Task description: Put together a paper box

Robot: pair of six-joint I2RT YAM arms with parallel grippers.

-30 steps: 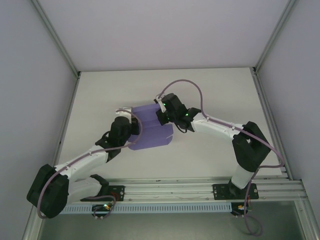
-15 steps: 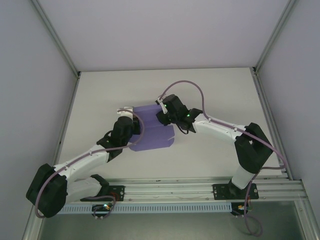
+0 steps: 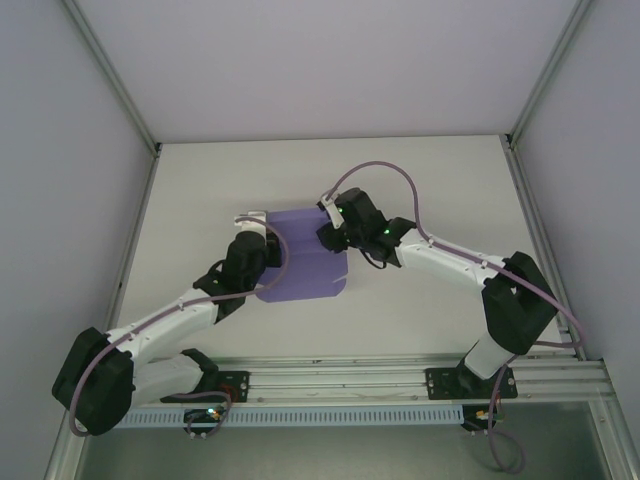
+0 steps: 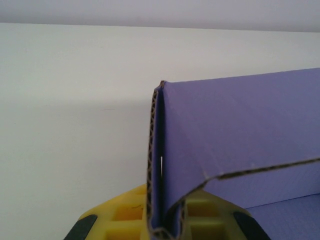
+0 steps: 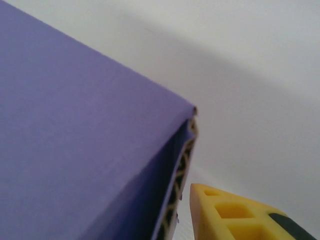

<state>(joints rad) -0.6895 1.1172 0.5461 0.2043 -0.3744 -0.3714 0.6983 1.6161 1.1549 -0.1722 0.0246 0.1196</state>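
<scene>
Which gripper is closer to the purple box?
Left: the left gripper is clamped on the box's left wall; the right gripper is still closing on its right wall.

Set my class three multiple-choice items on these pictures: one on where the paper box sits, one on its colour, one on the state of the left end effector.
1. Where on the table is the paper box?
A. the far right corner
B. the middle
C. the near left edge

2. What colour is the box?
A. yellow
B. white
C. purple

3. What is the left end effector doing?
A. shut on a folded wall of the box
B. open above bare table
C. shut on nothing

Key:
1 B, the top view shows it mid-table.
2 C, every view shows purple card.
3 A, the left wrist view shows folded card pinched between the yellow fingers.
</scene>
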